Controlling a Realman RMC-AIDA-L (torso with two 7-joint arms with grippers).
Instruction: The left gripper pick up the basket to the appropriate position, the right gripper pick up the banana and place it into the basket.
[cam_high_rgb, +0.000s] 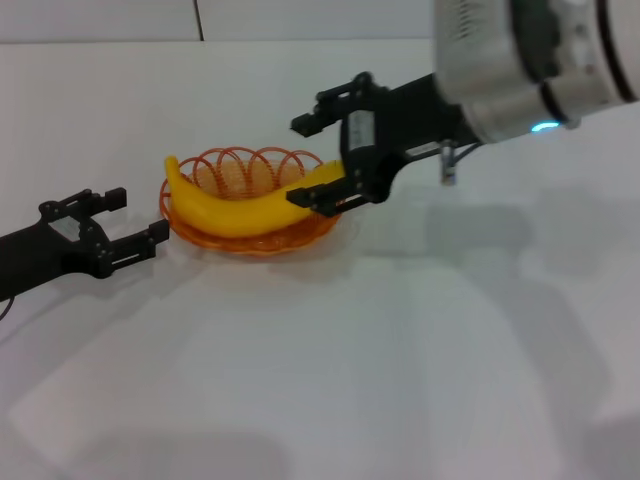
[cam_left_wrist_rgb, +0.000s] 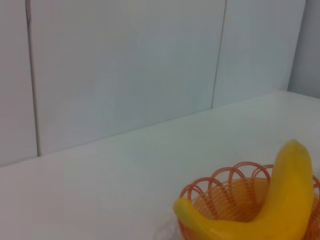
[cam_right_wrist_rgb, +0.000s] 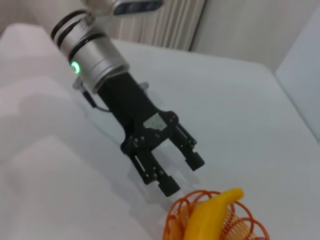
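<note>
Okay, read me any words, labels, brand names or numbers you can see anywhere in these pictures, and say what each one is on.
No text can be read anywhere.
White label on the right gripper: too blurred to read.
Small label on the left gripper: too blurred to read.
The banana, the basket and the table: no print at all.

- Table (cam_high_rgb: 330, 380): bare in front of and beside the basket (cam_high_rgb: 240, 170).
- Basket mouth: spanned by the banana (cam_high_rgb: 235, 208) (both ends overhang the rim).
- Basket's right: right gripper (cam_high_rgb: 318, 160), jaws spread above the banana's end.
- Basket's left: left gripper (cam_high_rgb: 137, 222), jaws spread, just beside the rim.
</note>
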